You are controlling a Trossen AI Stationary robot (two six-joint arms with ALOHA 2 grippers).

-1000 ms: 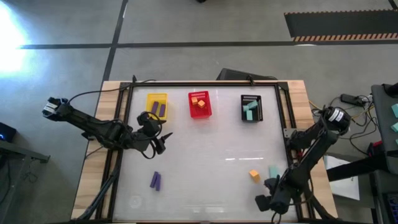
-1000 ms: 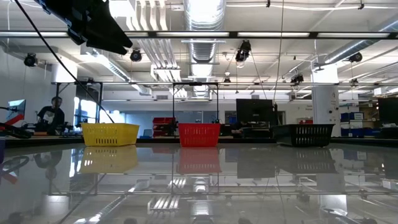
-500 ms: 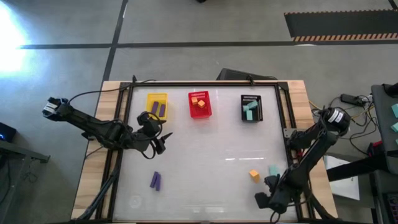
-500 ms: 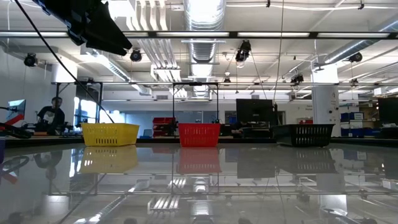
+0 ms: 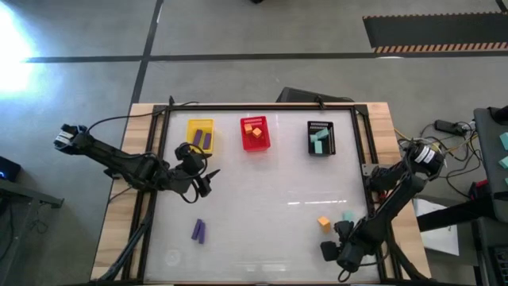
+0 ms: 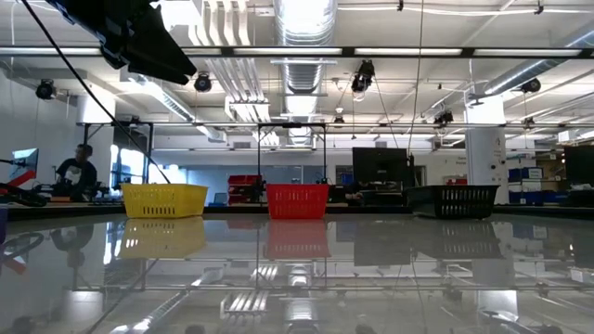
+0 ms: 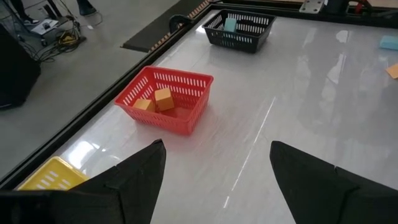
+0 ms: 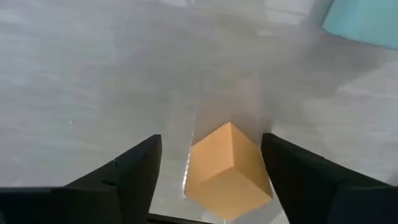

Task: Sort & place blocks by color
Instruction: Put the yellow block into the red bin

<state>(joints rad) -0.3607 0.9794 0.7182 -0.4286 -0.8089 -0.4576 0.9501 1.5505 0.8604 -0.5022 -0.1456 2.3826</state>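
Note:
An orange cube rests on its bottom face on the white table, just ahead of my right gripper. That gripper is open near the front right, one finger on either side of the cube's near end, touching nothing. A teal block lies just beyond the orange cube. Two purple blocks lie side by side at the front left. My left gripper hovers open at mid left, empty, pointing toward the red basket.
Along the far edge stand a yellow basket holding two purple blocks, a red basket holding orange blocks and a black basket holding teal blocks. The table's middle is bare. A person sits far off in the room.
My right gripper has crept a little toward the table's left and far edges, closer to the orange cube. The blocks and my left arm have stayed put.

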